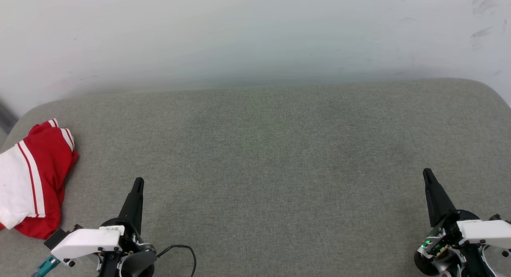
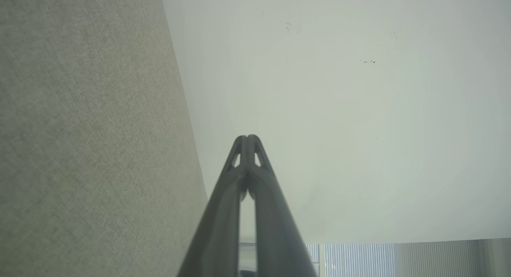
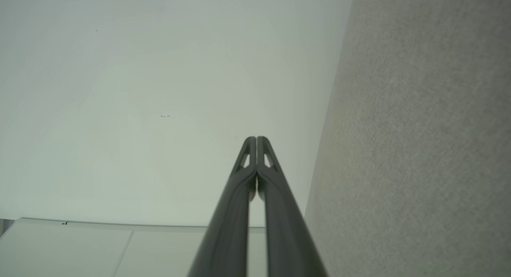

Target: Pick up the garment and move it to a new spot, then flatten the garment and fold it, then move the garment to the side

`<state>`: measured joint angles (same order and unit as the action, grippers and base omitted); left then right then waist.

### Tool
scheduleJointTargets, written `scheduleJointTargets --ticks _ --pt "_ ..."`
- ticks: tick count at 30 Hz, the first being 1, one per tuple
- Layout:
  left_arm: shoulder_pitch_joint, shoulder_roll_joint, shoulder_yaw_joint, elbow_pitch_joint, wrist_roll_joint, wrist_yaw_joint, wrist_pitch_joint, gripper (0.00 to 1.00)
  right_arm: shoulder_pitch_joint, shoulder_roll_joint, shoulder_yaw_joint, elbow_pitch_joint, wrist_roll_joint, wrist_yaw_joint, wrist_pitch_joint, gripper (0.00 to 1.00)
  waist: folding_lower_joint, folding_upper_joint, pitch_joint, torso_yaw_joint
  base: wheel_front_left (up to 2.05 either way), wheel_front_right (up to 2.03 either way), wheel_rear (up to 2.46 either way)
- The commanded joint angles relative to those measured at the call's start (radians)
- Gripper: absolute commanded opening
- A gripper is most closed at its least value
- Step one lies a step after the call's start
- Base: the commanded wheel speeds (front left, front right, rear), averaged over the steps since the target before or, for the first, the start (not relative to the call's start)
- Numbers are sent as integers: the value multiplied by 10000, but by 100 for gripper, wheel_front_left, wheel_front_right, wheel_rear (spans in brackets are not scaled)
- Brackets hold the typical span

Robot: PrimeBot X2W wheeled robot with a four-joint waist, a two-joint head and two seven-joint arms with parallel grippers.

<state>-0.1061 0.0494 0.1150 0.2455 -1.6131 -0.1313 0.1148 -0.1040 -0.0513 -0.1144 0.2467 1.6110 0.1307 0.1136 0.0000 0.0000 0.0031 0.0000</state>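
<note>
Lying bunched at the far left edge of the grey, woven-cloth-covered bench (image 1: 271, 157) is the garment (image 1: 36, 177), a soft red T-shirt with a white, red-striped short sleeve draped over its red body. Part of it runs out of the head view. The left claw (image 1: 138, 183) hangs just right of it, not touching. The right claw (image 1: 427, 174) is well apart, near the opposite edge. Both claws are pinched fully closed with nothing between the fingers. The wide middle of the bench lies bare below the white wall (image 1: 255, 33). The shirt looks rumpled, not flat or neatly folded, so the whole task probably remains. A rough finished fold set aside cannot be ruled out.
</note>
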Motion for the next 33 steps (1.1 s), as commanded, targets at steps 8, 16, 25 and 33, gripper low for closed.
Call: scheduleJointTargets --ticks 8,16,25,33 --pt "-60 -12 13 -1 2 -27 14 0 -104 24 5 6 38 0 -6 0 0 0 0 0 0 0 0" --pt "-60 -12 8 -1 2 -27 14 0 -105 24 5 6 39 0 -7 0 0 0 0 0 0 0 0" --pt "-60 -12 8 -1 2 -27 13 0 -105 24 5 6 39 0 -7 0 0 0 0 0 0 0 0" --pt "105 -17 -48 128 -8 6 -20 100 135 4 23 111 -8 0 -23 100 0 0 1 0 0 0 0"
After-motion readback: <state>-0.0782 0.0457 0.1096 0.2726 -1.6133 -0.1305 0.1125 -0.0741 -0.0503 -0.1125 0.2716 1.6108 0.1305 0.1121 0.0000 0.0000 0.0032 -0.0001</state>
